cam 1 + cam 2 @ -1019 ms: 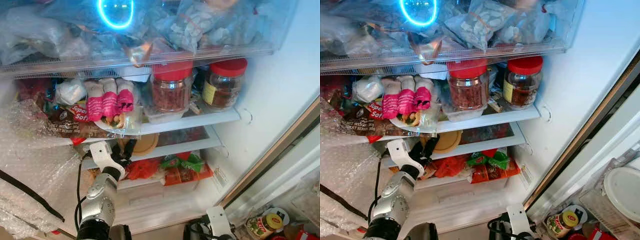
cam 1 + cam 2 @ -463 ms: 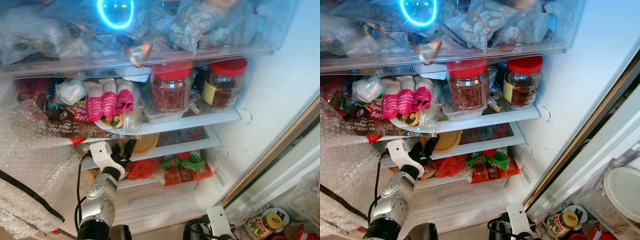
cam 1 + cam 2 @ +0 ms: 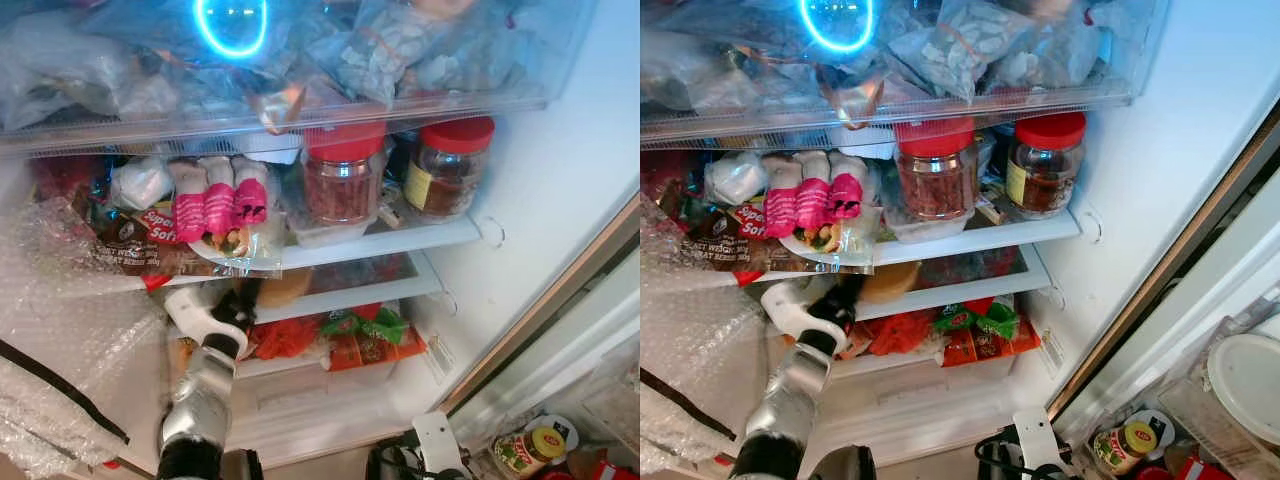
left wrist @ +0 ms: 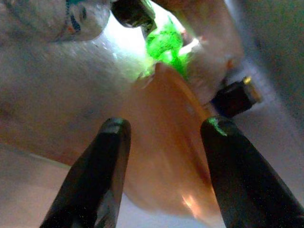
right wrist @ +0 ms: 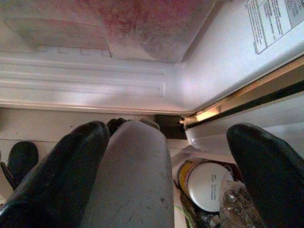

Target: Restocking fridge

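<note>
Now mid-placement: left gripper [image 4: 161, 128] reaching into fridge mid shelf [image 3: 350, 297], fingers spread, tan round container [image 3: 890, 283] held between them. Right gripper [image 5: 166, 156] idle, low, fingers apart. Next, I'd guess: clear arm w/o snagging bubble wrap [image 3: 70, 330].

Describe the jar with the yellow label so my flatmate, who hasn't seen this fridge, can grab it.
Look at the open fridge and find the white shelf just under the clear drawer of bags. Two red-lidded jars stand there; take the right-hand jar, nearest the fridge's side wall. It is shorter and darker inside than its neighbour jar, and it alone has a yellow label.
</note>
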Tool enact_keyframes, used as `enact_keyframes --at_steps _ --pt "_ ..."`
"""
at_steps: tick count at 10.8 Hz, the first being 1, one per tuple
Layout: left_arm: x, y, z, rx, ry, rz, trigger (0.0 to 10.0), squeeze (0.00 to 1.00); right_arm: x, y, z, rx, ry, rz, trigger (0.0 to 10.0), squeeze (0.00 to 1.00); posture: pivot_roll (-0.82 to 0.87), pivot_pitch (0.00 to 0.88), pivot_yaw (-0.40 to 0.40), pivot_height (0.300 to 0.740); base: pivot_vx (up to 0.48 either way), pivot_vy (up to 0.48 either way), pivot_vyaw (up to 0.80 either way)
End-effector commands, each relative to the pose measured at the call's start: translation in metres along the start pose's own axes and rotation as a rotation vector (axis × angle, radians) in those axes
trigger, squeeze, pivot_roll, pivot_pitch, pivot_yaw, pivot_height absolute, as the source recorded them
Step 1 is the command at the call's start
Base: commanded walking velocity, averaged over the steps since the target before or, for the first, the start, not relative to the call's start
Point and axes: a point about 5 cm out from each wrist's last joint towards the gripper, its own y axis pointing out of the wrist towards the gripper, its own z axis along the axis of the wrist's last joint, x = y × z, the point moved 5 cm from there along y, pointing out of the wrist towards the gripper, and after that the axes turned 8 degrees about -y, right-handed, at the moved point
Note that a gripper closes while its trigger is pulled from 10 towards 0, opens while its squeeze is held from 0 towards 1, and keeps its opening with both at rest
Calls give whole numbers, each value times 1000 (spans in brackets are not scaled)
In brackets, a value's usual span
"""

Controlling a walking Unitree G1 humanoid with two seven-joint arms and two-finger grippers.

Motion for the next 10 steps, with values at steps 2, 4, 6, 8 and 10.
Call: enact_keyframes --at_steps 2,4,6,8,10 --pt "6 0 1 -13 77 -36 10000 0 -19 -14 -51 -167 0 57 10000 0 -190 55 -21 631 0 0 0" --pt "9 -1 7 -13 77 -56 10000 0 -18 -14 -51 -168 0 57 10000 0 -188 60 -24 631 0 0 0" --pt "17 -2 8 -28 132 -94 10000 0 -18 -14 -51 -168 0 56 10000 0 -190 62 -24 631 0 0 0" --pt "16 -9 10 -35 161 -95 10000 0 -18 -14 -51 -167 1 56 10000 0 -191 64 -23 631 0 0 0" --pt "17 -17 11 -39 175 -97 10000 0 -18 -14 -51 -167 1 57 10000 0 -190 67 -23 631 0 0 0"
